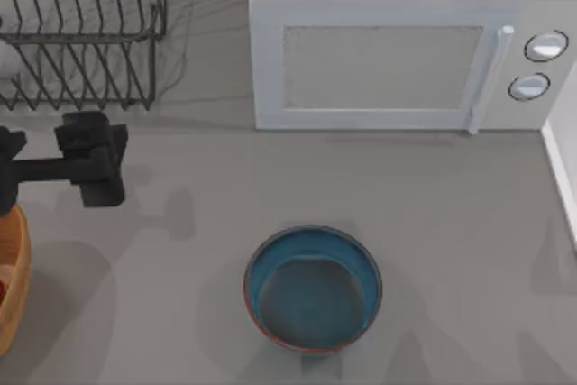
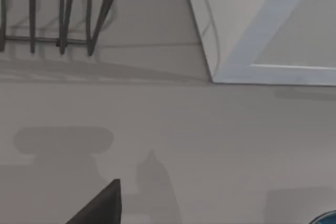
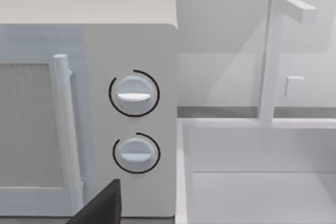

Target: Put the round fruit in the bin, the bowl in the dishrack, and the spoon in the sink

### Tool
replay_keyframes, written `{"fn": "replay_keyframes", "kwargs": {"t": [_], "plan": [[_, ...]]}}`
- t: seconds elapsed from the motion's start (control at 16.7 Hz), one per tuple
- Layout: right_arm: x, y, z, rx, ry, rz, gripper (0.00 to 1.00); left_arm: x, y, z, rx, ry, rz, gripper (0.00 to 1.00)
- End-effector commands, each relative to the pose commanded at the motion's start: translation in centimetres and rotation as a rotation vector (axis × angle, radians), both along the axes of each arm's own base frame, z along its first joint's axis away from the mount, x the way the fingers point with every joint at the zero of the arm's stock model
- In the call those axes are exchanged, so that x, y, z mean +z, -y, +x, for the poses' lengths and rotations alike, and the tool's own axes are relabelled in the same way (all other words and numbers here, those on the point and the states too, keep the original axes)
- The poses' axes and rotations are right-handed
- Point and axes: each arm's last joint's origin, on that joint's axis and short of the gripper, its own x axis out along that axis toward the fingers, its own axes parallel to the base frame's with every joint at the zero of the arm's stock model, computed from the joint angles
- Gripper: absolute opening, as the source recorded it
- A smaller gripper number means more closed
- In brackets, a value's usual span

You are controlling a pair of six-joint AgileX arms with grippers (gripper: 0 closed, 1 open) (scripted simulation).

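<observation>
Left end effector (image 1: pixel 90 161) hovers beside dishrack (image 1: pixel 81 29)

Blue-teal bowl (image 1: pixel 313 288), black dishrack (image 1: pixel 86 29), white microwave (image 1: pixel 406 60).

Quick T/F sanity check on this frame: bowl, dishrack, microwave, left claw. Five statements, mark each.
1. The bowl sits upright on the table, in front of the microwave. True.
2. The bowl is already in the dishrack. False: the rack stands at the table's back left, and the bowl is apart from it on the bare surface.
3. The left claw is in front of the dishrack, left of the bowl. True.
4. The left claw is holding the bowl. False: it is well away from the bowl, touching nothing visible.
5. The microwave door is open. False: it is shut, with its handle beside two knobs.
</observation>
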Motion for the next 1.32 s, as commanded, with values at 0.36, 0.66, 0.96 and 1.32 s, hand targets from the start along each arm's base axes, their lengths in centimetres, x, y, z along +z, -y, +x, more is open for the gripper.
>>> {"fn": "replay_keyframes", "kwargs": {"t": [0.36, 0.66, 0.96, 1.32], "plan": [[0.0, 0.0, 0.0, 0.000, 0.000, 0.000, 1.00, 3.1, 10.0, 6.7, -0.080, -0.459, 0.037, 1.00], [0.0, 0.0, 0.0, 0.000, 0.000, 0.000, 1.00, 0.7, 20.3, 9.5, -0.059, -0.751, 0.175, 1.00], [0.0, 0.0, 0.0, 0.000, 0.000, 0.000, 1.00, -3.2, 27.6, 9.2, -0.003, -0.907, 0.318, 1.00], [0.0, 0.0, 0.0, 0.000, 0.000, 0.000, 1.00, -4.7, 29.8, 8.6, 0.022, -0.946, 0.370, 1.00]]}}
